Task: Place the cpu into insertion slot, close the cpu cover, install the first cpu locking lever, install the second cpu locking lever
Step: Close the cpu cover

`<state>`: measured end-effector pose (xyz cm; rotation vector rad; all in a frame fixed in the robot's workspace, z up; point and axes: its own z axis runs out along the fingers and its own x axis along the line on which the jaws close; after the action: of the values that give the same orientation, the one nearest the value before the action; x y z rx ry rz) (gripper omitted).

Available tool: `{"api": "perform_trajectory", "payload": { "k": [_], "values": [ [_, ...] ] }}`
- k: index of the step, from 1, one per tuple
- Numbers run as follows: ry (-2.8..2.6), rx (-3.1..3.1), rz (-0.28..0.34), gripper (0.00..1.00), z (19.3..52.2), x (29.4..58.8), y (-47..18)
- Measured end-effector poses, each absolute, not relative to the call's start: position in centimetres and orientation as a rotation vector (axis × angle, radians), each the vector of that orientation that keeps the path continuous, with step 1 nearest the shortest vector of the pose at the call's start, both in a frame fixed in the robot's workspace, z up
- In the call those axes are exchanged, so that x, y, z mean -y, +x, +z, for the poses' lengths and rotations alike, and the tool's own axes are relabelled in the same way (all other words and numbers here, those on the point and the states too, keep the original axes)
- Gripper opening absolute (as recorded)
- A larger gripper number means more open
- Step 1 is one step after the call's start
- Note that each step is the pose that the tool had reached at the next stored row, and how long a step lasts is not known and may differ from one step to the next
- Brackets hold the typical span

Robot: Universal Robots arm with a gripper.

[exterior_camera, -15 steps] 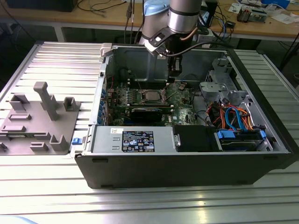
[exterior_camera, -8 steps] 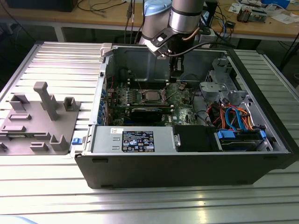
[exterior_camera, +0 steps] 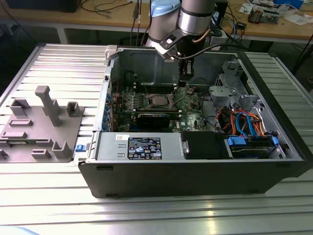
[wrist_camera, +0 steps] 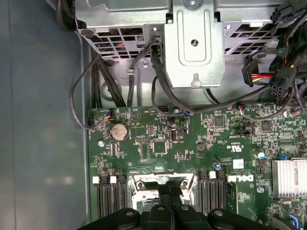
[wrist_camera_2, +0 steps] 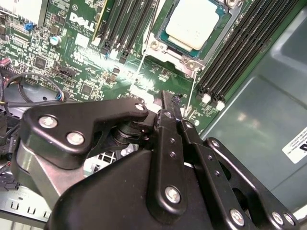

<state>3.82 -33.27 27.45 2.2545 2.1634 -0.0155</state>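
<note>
Fingers [wrist_camera_2: 168,143] of my gripper [wrist_camera_2: 169,101] are pressed together on nothing, I judge to form one narrow tip for the thin wire lever [wrist_camera_2: 192,91] just beside it. In the exterior view the cpu [exterior_camera: 157,101] sits at eight o'clock from me, with the cpu cover [wrist_camera_2: 178,49] apparently down around it.

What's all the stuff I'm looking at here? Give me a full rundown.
computer case: one, dark grey, lying open on the table
table: one, ribbed silver metal, under everything
fixture plate: one, grey, on the table at the exterior view's left
motherboard: one, green, on the case floor
cpu: one, silver top, on the motherboard between the memory slots
memory slots: several, long and black, on both sides of the cpu
coin battery: one, silver, on the motherboard
cables: several, blue and orange, inside the case at the exterior view's right
robot arm: one, silver, reaching down into the case
gripper: one, black, fingers together, just over the motherboard near the cpu
</note>
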Motion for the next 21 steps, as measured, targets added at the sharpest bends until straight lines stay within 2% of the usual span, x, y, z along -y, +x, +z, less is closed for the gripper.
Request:
{"api": "perform_trajectory", "payload": {
  "k": [21],
  "values": [
    [2.255, -2.164, -0.017, 0.11, 27.4, 32.8, 6.1]
  ]
}}
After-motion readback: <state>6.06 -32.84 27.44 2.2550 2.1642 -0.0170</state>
